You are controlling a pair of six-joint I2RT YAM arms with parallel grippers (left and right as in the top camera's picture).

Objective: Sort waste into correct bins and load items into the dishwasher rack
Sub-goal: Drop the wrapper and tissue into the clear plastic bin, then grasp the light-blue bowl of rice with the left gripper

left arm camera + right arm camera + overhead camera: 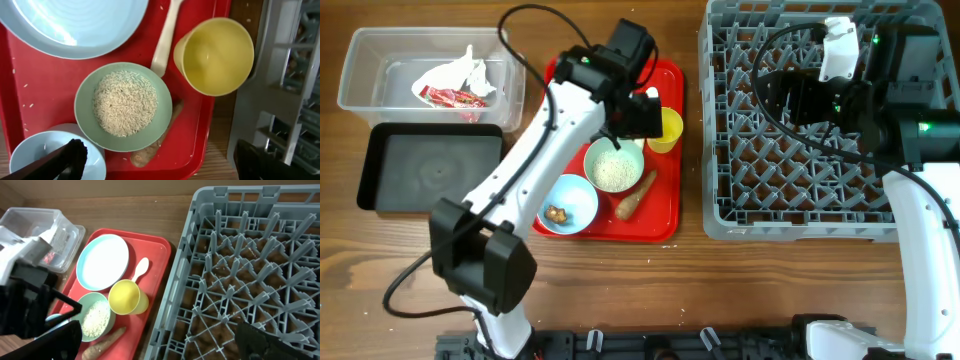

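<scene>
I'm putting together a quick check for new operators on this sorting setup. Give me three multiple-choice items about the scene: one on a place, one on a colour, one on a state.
1. Where is the crumpled wrapper?
A. in the grey rack
B. in the clear box
C. in the black tray

2. What colour is the bowl holding the rice?
A. pale green
B. pale blue
C. yellow

3. How is the yellow cup?
A. tipped over in the grey rack
B. upright and full of rice
C. upright and empty on the red tray

Answers:
1 B: the overhead view shows the wrapper lying inside the clear box.
2 A: the left wrist view shows the rice heaped in the pale green bowl.
3 C: the cup stands open side up on the red tray, with nothing inside.
</scene>
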